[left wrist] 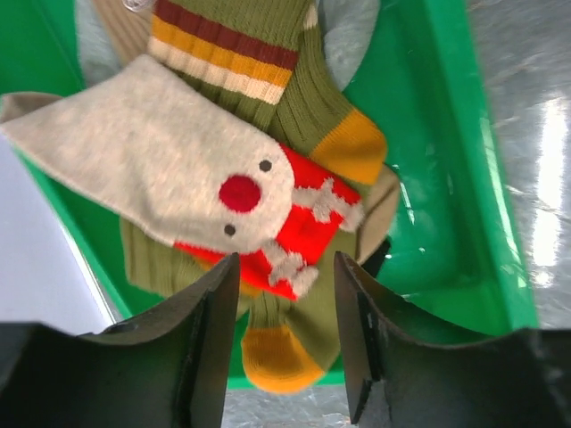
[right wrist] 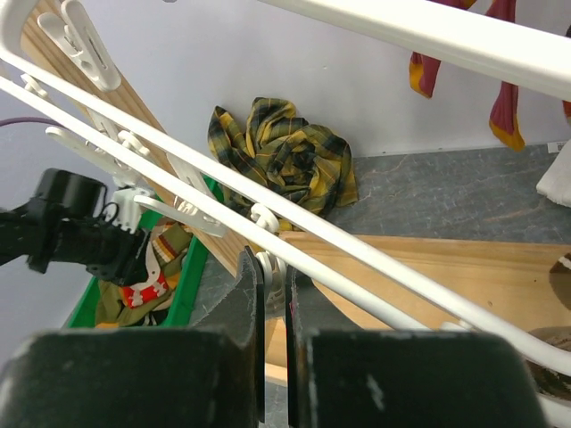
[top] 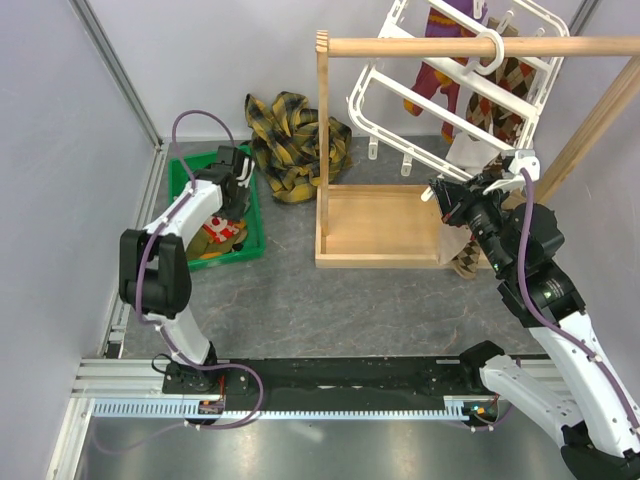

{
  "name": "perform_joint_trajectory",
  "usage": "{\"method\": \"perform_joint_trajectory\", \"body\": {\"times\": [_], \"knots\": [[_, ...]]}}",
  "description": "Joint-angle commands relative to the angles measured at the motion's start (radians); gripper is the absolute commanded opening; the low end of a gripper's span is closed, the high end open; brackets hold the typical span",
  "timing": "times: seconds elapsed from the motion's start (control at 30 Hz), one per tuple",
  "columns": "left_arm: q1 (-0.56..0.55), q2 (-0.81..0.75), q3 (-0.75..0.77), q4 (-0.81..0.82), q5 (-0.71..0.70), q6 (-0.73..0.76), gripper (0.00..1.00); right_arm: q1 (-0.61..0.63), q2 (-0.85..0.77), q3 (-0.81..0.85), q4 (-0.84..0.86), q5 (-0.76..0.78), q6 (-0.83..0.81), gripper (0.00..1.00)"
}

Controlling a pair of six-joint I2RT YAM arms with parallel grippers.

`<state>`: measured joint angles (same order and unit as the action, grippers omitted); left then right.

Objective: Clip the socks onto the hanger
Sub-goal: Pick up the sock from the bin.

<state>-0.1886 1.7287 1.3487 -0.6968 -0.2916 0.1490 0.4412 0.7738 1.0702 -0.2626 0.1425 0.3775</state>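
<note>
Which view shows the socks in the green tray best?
Left wrist: the socks fill the frame, patterns clear. Top external shows them small, partly under the left arm. Right wrist catches only a small patch past the hanger.

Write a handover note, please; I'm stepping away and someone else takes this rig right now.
Left gripper: open, jaws either side of the top sock on the pile in the green bin; nothing gripped yet.
Right gripper: shut on a clip of the white hanger.
Done: at least two hung socks are already on the hanger.
Left: lift the top sock, bring it to the held clip, then do the same for the rest of the pile.
</note>
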Motion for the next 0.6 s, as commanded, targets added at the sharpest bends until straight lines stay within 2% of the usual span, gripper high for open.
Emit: {"method": "perform_joint_trajectory", "body": {"times": [0.0, 0.27, 0.57], "knots": [[0.04, 0.089, 0.105, -0.087, -0.029, 0.043, 0.49, -0.01, -0.004, 0.01, 0.057, 0.009, -0.034, 0.0], [0.069, 0.218, 0.191, -0.113, 0.011, 0.044, 0.43, -0.01, 0.002, 0.007, 0.042, 0.023, -0.049, 0.0], [0.083, 0.304, 0.182, -0.13, 0.058, 0.034, 0.39, -0.012, 0.005, 0.007, 0.036, 0.065, -0.077, 0.0]]}}
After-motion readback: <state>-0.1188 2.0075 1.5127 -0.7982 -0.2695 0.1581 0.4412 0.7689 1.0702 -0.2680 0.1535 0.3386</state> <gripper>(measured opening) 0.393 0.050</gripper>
